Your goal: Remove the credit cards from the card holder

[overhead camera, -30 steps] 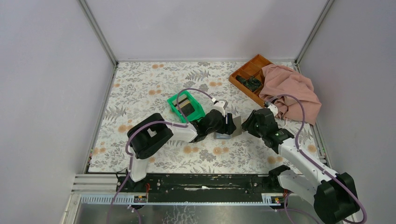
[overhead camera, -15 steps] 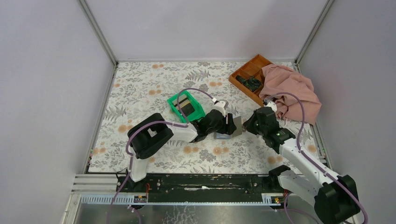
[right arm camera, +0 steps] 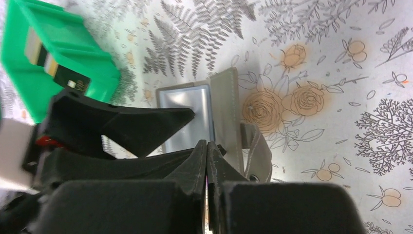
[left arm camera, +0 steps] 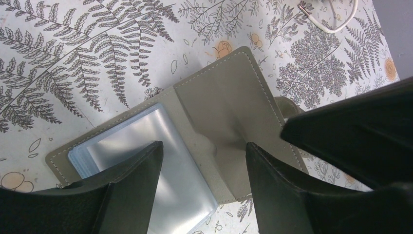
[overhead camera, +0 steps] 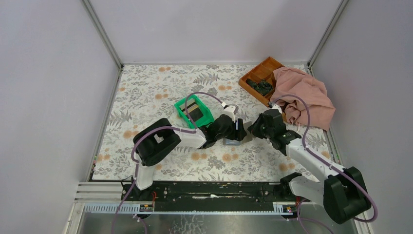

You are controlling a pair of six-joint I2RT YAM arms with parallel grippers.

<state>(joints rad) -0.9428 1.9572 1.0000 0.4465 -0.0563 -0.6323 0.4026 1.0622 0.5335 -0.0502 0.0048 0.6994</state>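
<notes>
open card holder, under left claw

There were one left hand and one right hand, one card holder, one green bin showing at least two cards, one orange-brown tray and one pink cloth on one bench.
</notes>
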